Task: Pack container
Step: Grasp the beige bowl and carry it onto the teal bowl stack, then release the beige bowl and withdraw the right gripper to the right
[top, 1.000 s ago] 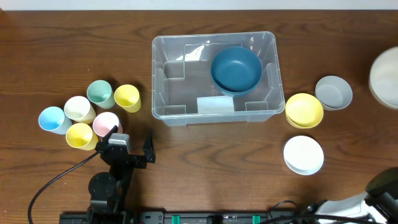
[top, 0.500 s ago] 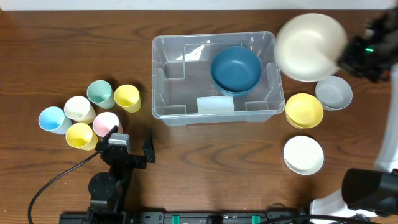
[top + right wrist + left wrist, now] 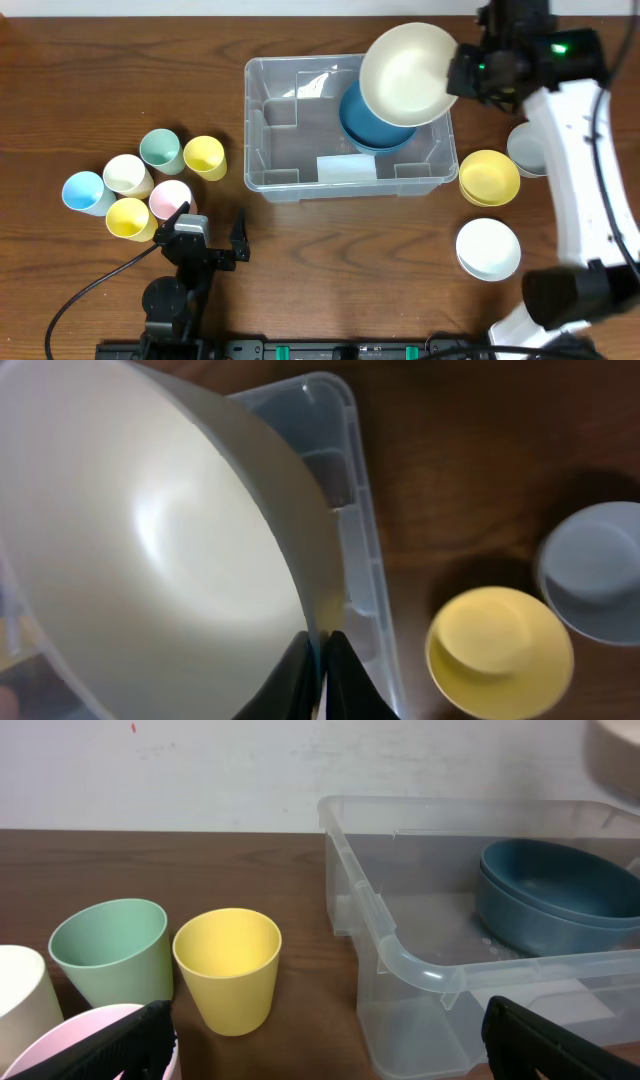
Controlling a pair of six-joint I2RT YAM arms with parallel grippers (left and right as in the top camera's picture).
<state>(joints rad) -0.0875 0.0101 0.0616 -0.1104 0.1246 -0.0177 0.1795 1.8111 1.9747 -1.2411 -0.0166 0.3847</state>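
Bearing the container [image 3: 290, 140], wooden table [image 3: 90, 60], white wall [image 3: 200, 770]

Overhead view: light was bright, even and diffuse; focus was sharp except on the moving right arm. The cups [image 3: 140, 185] cast short, soft shadows on the table [image 3: 80, 60]. White glare streaked the container [image 3: 252, 130] at its far wall.
Left wrist view: well lit; the lower corners were dark and blurred.
Right wrist view: the cream bowl [image 3: 150, 560] was close and soft-focused, with a broad sheen; a dark shadow lay beside the grey bowl [image 3: 600, 570].
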